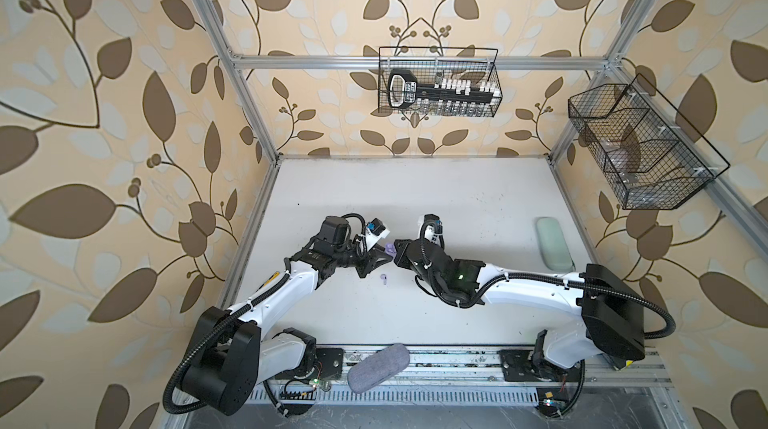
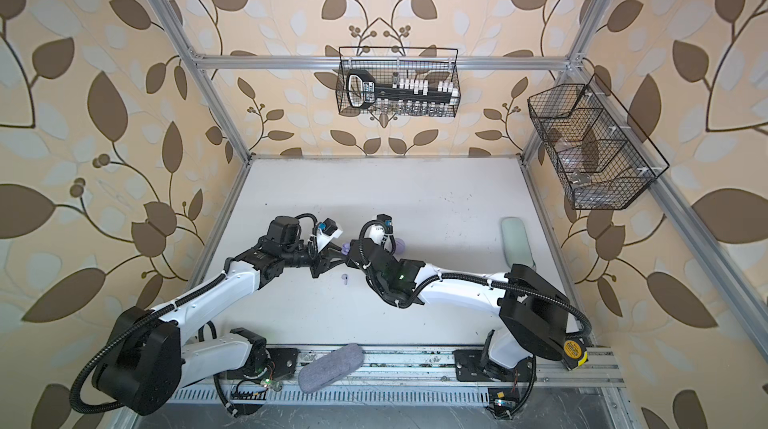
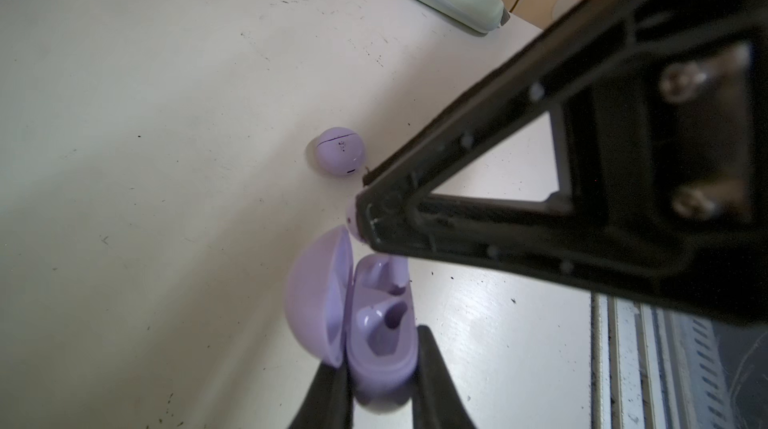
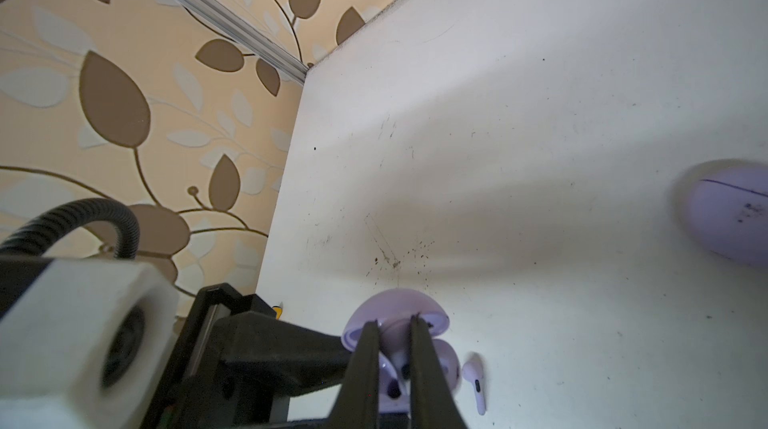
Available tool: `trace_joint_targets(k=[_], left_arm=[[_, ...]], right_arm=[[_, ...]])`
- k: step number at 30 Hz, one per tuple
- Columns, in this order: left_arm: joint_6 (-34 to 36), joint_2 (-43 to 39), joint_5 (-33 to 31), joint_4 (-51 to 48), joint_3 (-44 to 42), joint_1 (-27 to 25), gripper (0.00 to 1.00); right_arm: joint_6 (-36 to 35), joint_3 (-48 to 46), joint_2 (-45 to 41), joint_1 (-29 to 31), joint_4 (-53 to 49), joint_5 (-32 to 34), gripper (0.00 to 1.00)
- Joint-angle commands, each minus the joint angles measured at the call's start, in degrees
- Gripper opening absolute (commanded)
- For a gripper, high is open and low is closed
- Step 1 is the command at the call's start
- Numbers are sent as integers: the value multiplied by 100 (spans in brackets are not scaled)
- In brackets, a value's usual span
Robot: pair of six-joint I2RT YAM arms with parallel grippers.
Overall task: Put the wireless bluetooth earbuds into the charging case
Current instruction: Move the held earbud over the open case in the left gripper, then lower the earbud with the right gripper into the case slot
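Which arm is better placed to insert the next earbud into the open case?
Right. The right gripper pinches an earbud close to the open case; the left gripper is busy clamping that case.

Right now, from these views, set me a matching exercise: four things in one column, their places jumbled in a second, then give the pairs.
Things
1. open case
2. held earbud
3. loose earbud
4. green case

Places
A. at the table's right edge
B. in the left gripper
C. lying free mid-table
D. in the right gripper

Pairs: 1-B, 2-D, 3-C, 4-A
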Motion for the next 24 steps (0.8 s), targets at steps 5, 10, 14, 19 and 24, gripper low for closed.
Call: trace_joint_targets(k=[5, 10, 14, 19, 24], left_arm=[[-14, -36, -44, 63, 95, -59, 5], [-14, -40, -47, 63, 94, -59, 5], [-14, -36, -43, 63, 96, -59, 5], [-5, -36, -39, 54, 102, -59, 5], [4, -27, -31, 46, 103, -59, 5]], right_arm=[[133, -54, 129, 40, 44, -35, 11], [125, -62, 155, 41, 23, -37, 12], [120, -71, 182, 45, 18, -45, 12], [123, -85, 221, 45, 36, -2, 12], [86, -47, 295, 40, 45, -6, 12]])
